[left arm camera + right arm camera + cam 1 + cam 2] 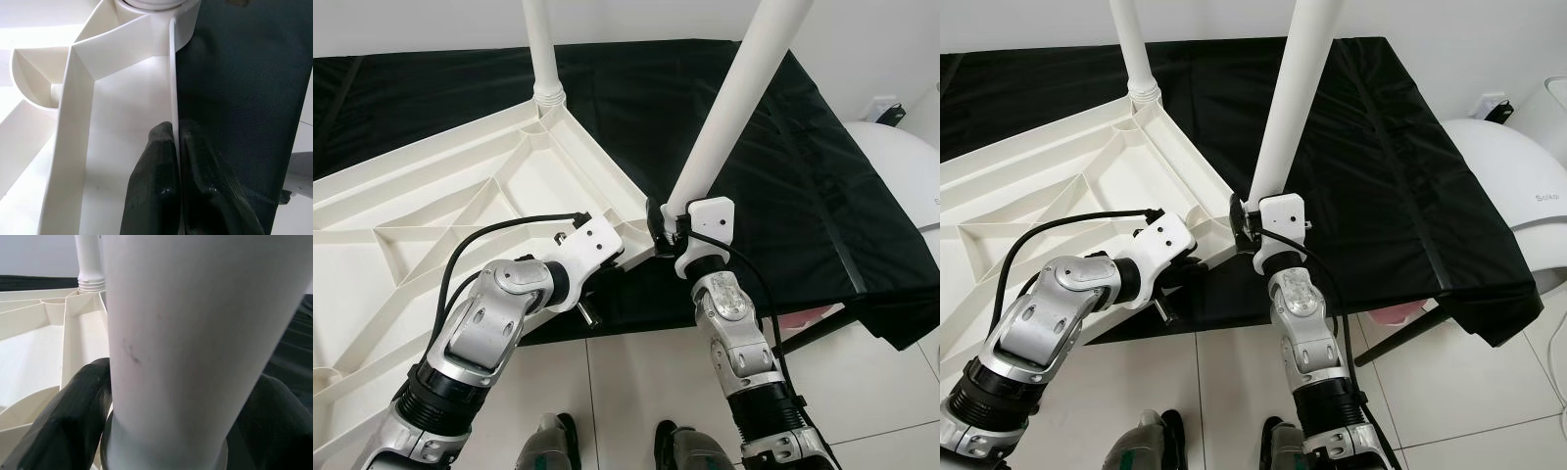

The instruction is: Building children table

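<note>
A white plastic tabletop (421, 225) lies upside down on a black cloth, its ribbed underside facing up. One white leg (542, 49) stands upright in the far corner socket. My right gripper (668, 227) is shut on the base of a second white leg (734, 98), which tilts to the right above the tabletop's near corner. In the right wrist view that leg (195, 333) sits between both black fingers (73, 416). My left gripper (178, 161) is shut on the tabletop's thin side wall (173, 73), one finger on each face.
The black cloth (783, 166) covers a work table that ends at right. A white rounded appliance (1518, 186) stands at the right edge. Tiled floor (862, 392) and my feet (548, 446) lie below.
</note>
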`<state>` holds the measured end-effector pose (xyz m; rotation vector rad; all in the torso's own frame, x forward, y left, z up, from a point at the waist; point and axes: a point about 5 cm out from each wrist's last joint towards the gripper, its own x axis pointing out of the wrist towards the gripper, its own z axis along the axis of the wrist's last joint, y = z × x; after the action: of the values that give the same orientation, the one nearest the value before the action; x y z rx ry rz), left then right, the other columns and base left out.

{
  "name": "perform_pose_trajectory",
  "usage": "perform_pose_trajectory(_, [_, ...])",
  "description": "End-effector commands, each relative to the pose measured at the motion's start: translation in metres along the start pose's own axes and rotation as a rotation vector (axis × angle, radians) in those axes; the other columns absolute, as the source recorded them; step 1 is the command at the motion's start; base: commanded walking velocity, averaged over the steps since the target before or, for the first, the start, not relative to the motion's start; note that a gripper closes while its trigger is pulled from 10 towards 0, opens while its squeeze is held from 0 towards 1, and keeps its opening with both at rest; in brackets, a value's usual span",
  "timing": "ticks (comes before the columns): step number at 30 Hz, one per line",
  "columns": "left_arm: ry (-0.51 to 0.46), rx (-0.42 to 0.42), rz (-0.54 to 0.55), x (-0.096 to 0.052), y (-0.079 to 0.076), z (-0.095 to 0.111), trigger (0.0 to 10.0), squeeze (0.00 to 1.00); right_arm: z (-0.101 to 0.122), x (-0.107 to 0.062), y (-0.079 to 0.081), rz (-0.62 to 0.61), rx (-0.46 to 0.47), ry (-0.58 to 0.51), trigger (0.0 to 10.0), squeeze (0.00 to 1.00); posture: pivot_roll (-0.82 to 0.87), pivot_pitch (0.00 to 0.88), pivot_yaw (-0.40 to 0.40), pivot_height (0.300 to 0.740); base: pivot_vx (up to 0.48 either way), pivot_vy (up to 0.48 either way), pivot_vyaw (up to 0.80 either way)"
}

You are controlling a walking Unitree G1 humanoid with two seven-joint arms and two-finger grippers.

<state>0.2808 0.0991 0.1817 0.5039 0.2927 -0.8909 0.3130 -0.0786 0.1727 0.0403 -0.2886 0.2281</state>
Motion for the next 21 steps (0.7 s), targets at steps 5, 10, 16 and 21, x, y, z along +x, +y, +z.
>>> perform_pose_trajectory(5, [-0.011,0.001,0.050,0.000,0.002,0.003,10.0,0.00,-0.002,0.000,-0.001,0.031,0.004,0.010,10.0,0.00,-0.07,0.193,-0.013,0.740,0.000,0.000,0.00])
perform_pose_trajectory(10, [-0.009,0.001,0.049,0.000,0.002,0.003,10.0,0.00,0.000,-0.001,-0.002,0.057,0.003,-0.003,10.0,0.00,-0.07,0.196,-0.013,0.740,0.000,0.000,0.00])
perform_pose_trajectory(16, [-0.007,0.001,0.049,-0.001,0.002,0.002,10.0,0.00,0.003,-0.002,-0.008,0.081,0.000,-0.015,10.0,0.00,-0.07,0.200,-0.010,0.740,0.000,0.000,0.00])
perform_pose_trajectory(21, [-0.006,0.002,0.046,-0.001,0.002,0.002,10.0,0.00,0.004,-0.002,-0.012,0.094,-0.002,-0.020,10.0,0.00,-0.08,0.200,-0.009,0.740,0.000,0.000,0.00])
